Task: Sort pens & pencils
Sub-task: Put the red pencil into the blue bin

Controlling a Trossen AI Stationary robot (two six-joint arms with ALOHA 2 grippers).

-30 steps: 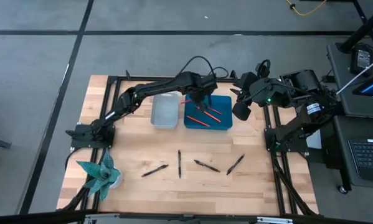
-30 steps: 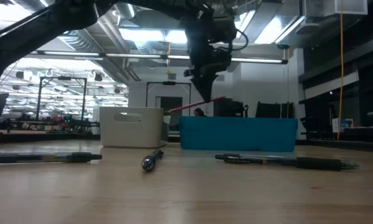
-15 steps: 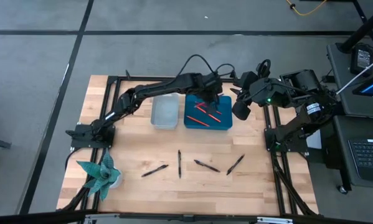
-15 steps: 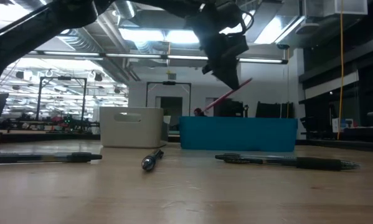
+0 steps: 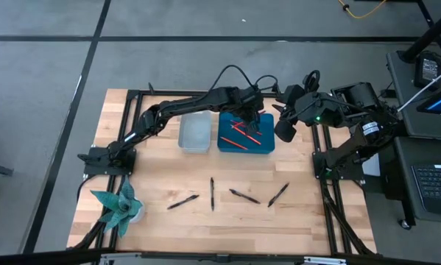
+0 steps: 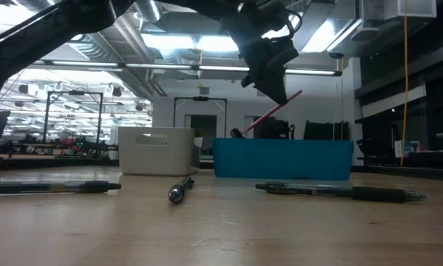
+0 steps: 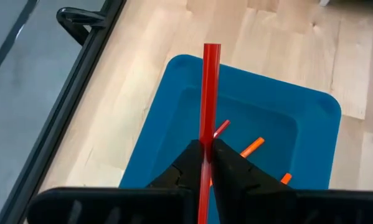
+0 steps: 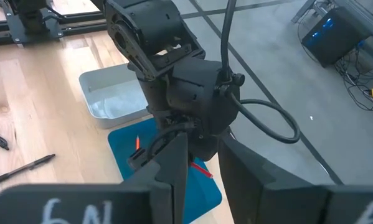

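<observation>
Behind the wooden bench the low view showed a lit workshop with racks and ceiling lights. On the bench stood a white bin and, just beside it, a blue bin with orange-red pencils lying inside. The left hand hung above the blue bin, its fingers pinched on a red pencil near its middle, so the shaft pointed out past the fingertips and slanted down toward the bin in the low view. The right hand waited beside the blue bin with its fingers parted and nothing between them.

Four dark pens lay well apart in a row on the bare bench nearer the front, none yet sorted.

Judged from its looks, the pencil was light, thin and stiff, with a smooth painted shaft that could swivel in a narrow pinch. A hold near mid-length suited it, balancing both ends. The pens looked a little thicker and equally rigid; lying flat, each probably wanted a grip across the barrel's middle.
</observation>
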